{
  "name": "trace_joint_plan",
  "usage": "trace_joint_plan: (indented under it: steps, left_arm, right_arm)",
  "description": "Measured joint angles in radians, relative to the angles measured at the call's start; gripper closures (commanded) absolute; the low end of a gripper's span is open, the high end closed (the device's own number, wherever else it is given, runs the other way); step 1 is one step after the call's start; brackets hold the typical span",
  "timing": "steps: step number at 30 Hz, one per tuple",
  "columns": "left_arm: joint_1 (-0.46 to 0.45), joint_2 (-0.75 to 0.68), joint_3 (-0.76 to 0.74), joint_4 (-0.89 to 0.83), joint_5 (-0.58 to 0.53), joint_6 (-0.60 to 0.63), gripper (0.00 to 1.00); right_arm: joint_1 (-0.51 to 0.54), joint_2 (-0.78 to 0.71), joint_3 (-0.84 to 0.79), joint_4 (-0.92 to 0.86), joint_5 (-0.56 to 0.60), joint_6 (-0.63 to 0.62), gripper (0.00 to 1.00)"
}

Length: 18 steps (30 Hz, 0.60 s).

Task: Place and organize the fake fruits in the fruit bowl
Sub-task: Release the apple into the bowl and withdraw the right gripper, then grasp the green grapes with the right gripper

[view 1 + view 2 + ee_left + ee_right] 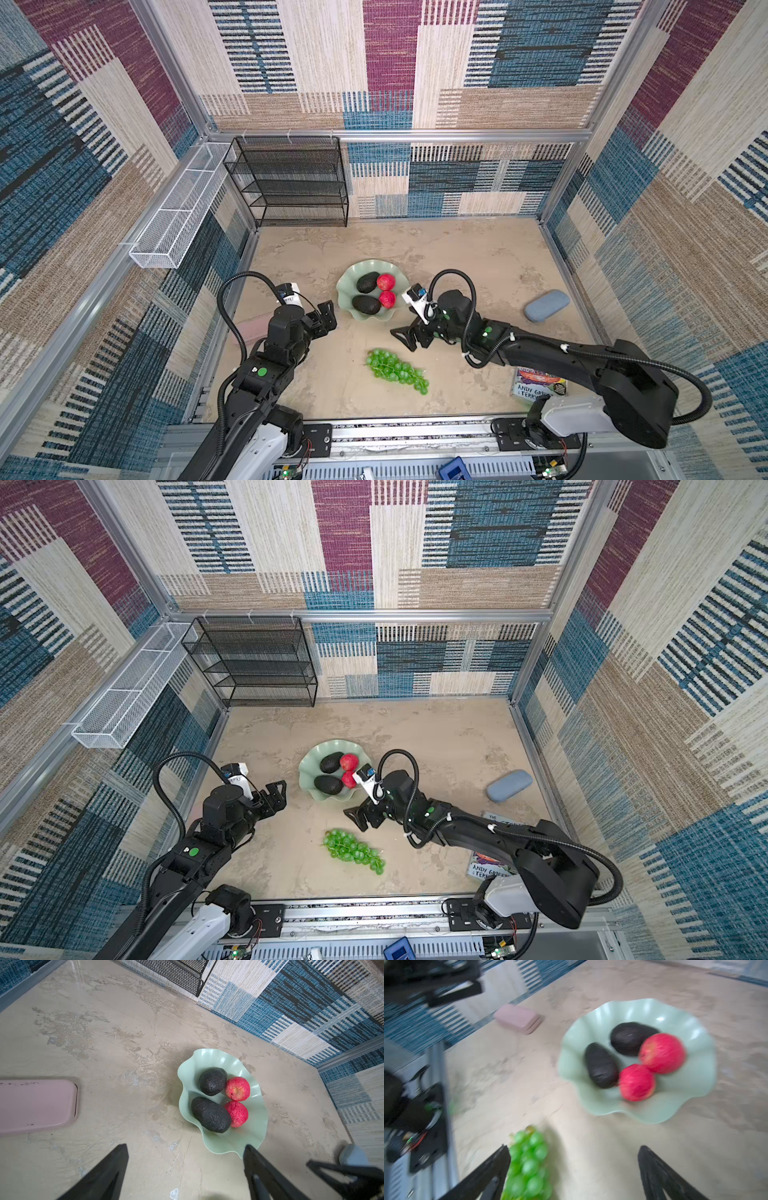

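The pale green fruit bowl (pixel 345 286) (pixel 306 769) sits mid-table and holds two dark avocados (pixel 368 282) (pixel 366 304) and two red apples (pixel 385 282) (pixel 387 299). A bunch of green grapes (pixel 397 371) (pixel 353 850) lies on the table nearer the front. My right gripper (pixel 405 338) (pixel 573 1146) hangs open between bowl and grapes and holds nothing. In the blurred right wrist view the grapes (pixel 529 1159) lie beside one finger. My left gripper (pixel 326 318) (pixel 186 1145) stands open and empty, just left of the bowl (pixel 257 1142).
A pink case (pixel 253 328) (pixel 35 1105) lies by the left arm. At the right are a grey-blue case (pixel 546 305) and a book (pixel 536 384), partly under the right arm. A black mesh shelf (pixel 291 183) and a white mesh basket (pixel 178 208) stand at the back left.
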Motion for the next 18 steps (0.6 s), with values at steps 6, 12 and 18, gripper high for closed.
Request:
trace_joint_plan:
  steps: [6,12,18]
  left_arm:
    - [0.004,0.011,0.019,0.000,-0.003,0.032,0.10]
    - [0.008,-0.001,0.019,-0.002,-0.005,0.049,0.10]
    - [0.010,-0.023,0.017,-0.008,-0.010,0.049,0.10]
  right_arm:
    - [0.098,-0.064,-0.105,0.038,-0.002,-0.016,0.04]
    - [0.182,0.072,-0.069,0.053,0.043,-0.019,0.06]
    - [0.226,0.229,-0.027,0.060,0.081,-0.014,0.08]
